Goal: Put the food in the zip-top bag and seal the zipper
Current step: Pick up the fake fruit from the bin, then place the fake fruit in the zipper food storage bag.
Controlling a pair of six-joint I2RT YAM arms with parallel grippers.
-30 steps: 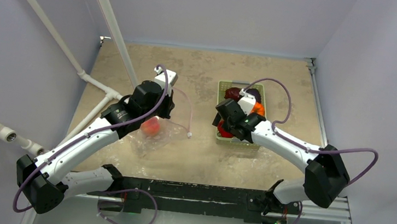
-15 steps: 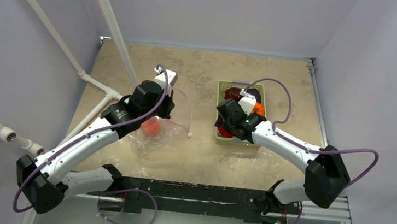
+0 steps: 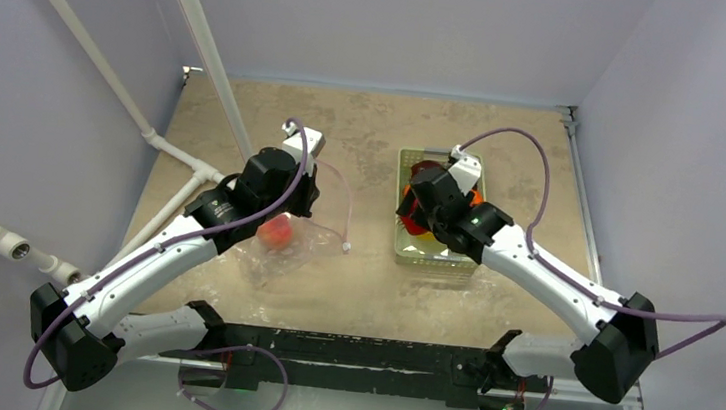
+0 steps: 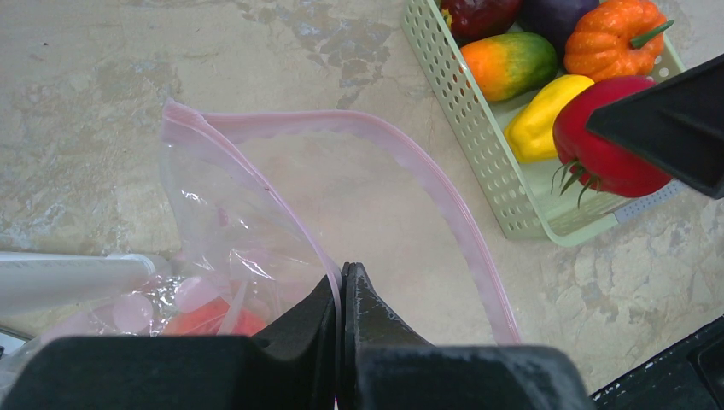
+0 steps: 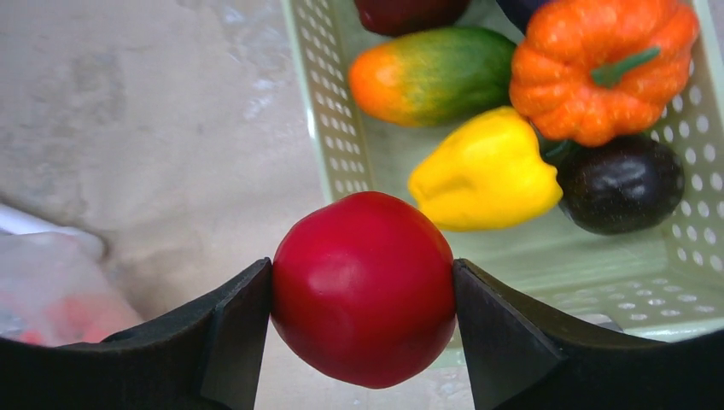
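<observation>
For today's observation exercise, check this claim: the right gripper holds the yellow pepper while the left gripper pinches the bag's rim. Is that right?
Not quite. The right wrist view shows the right gripper shut on the red fruit; the yellow pepper lies in the basket. The left gripper does pinch the bag at its rim.

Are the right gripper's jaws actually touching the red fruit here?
Touching. The right wrist view shows the red fruit clamped in the right gripper, both jaws pressed against its sides with no gap.
</observation>
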